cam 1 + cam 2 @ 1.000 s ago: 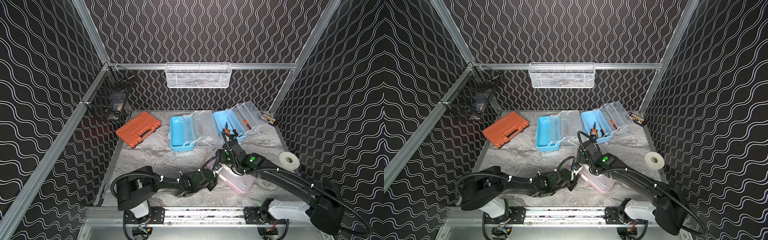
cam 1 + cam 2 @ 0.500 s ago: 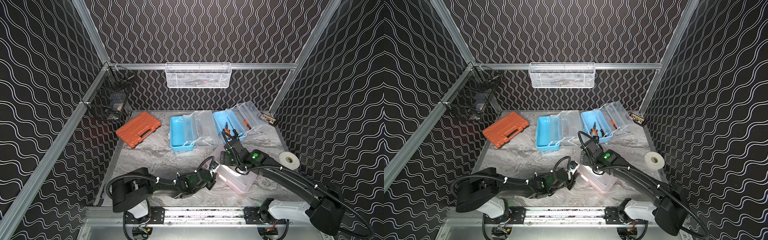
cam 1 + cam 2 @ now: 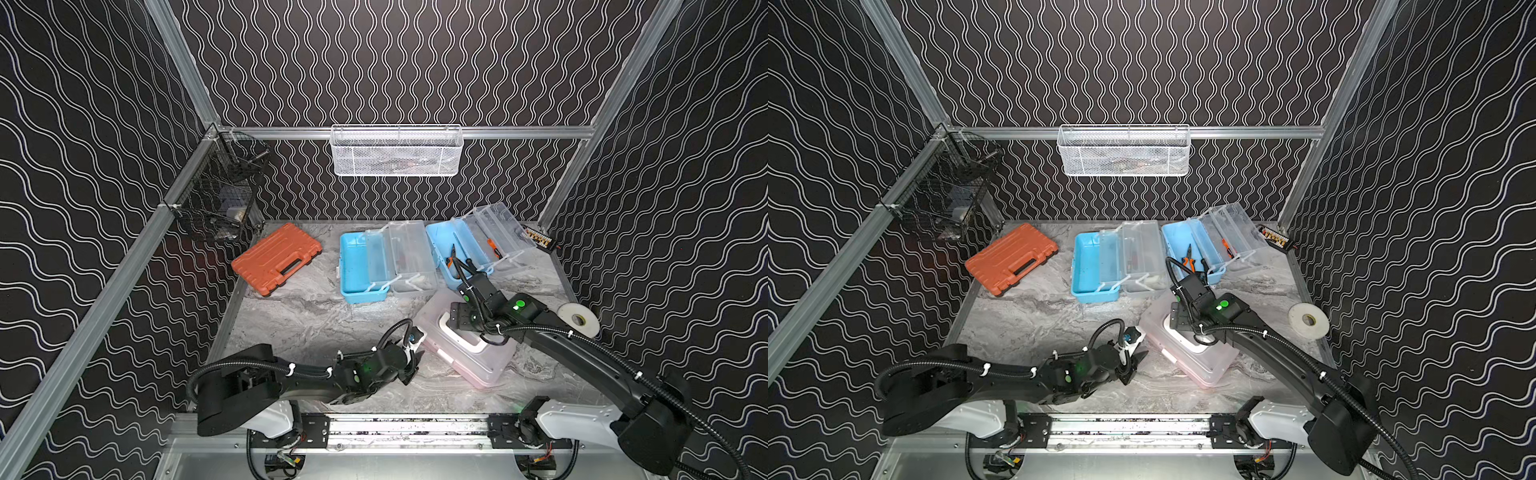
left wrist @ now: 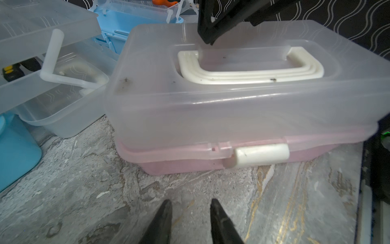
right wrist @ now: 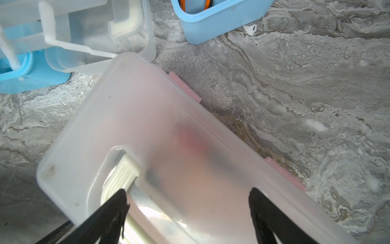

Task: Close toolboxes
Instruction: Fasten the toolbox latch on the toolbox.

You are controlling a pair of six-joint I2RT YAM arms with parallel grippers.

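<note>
If apart, toolbox (image 5: 137, 109) under end effector (image 5: 187, 190)

Black walls (image 3: 395, 62) printed with wavy white lines close the cell in on three sides. Aluminium posts (image 3: 178, 62) rise from the tabletop's two far corners, and an aluminium rail (image 3: 519, 132) crosses the back wall between them. A white mesh basket (image 3: 395, 151) hangs from that rail above the middle of the far edge. A black wire basket (image 3: 220, 195) hangs over the far left corner (something pale lies inside, too dim to tell). The tabletop (image 3: 299, 316) is grey and marble-veined. A metal track (image 3: 407, 426) lines its near edge.
</note>
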